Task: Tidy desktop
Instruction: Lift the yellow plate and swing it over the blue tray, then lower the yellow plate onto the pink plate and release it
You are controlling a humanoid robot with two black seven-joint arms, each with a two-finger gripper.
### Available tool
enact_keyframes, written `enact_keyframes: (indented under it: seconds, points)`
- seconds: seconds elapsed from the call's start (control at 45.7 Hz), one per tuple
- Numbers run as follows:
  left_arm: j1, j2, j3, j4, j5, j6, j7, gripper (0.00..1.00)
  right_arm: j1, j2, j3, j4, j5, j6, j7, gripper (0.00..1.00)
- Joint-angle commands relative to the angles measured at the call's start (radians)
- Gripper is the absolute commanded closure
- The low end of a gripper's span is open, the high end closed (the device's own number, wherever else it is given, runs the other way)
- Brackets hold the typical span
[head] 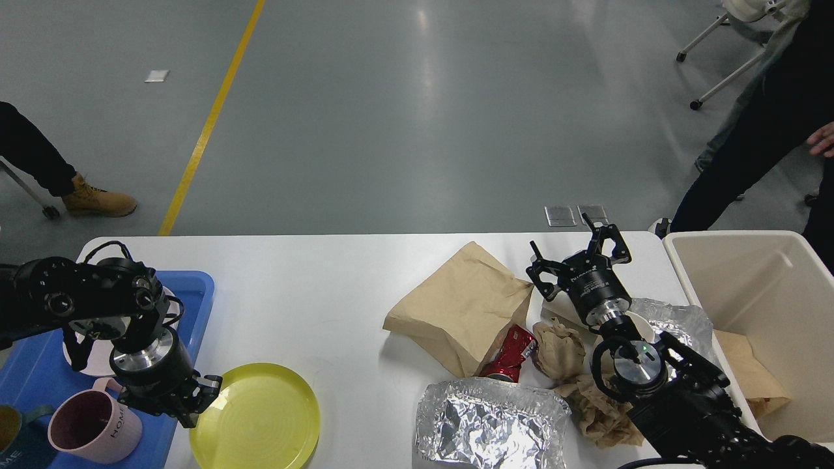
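Note:
The white desktop (313, 286) holds litter on its right half: a brown paper bag (462, 306), a crushed red can (511, 355), crumpled brown paper (560, 348) and a foil tray (488, 423). A yellow plate (260, 417) lies at the front left. My left gripper (195, 400) sits at the plate's left rim and appears shut on it. My right gripper (576, 251) is open and empty, raised near the table's far edge, just right of the paper bag.
A blue tray (195, 286) at the left holds a pink plate, mostly hidden by my arm, and a pink mug (94, 426). A beige bin (749, 286) with brown paper inside stands at the right. A second foil piece (677, 326) lies by the bin. People stand at the far right, and a leg and boot show at the far left.

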Motion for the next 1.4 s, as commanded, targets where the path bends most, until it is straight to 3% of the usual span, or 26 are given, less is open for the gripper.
enact_keyframes:
  seconds: [0.0,0.438,0.941,1.116,1.379]
  points:
    - [-0.044,0.015,0.002,0.0,-0.003,-0.029,0.0,1.0,0.0,0.0,0.0,-0.001,0.0,0.0,0.0,0.0]
    - [-0.165,0.033,0.005,0.0,-0.039,-0.098,0.002,1.0,0.0,0.0,0.0,-0.001,0.0,0.0,0.0,0.0]
    - [-0.423,0.179,0.089,0.002,-0.117,-0.23,-0.005,1.0,0.0,0.0,0.0,0.0,0.0,0.0,0.0,0.0]
    - [-0.425,0.26,0.112,0.035,-0.115,-0.23,-0.008,1.0,0.0,0.0,0.0,0.0,0.0,0.0,0.0,0.0]
    - [-0.322,0.286,0.135,0.258,-0.118,-0.23,-0.011,1.0,0.0,0.0,-0.001,0.0,0.0,0.0,0.0,0.0]
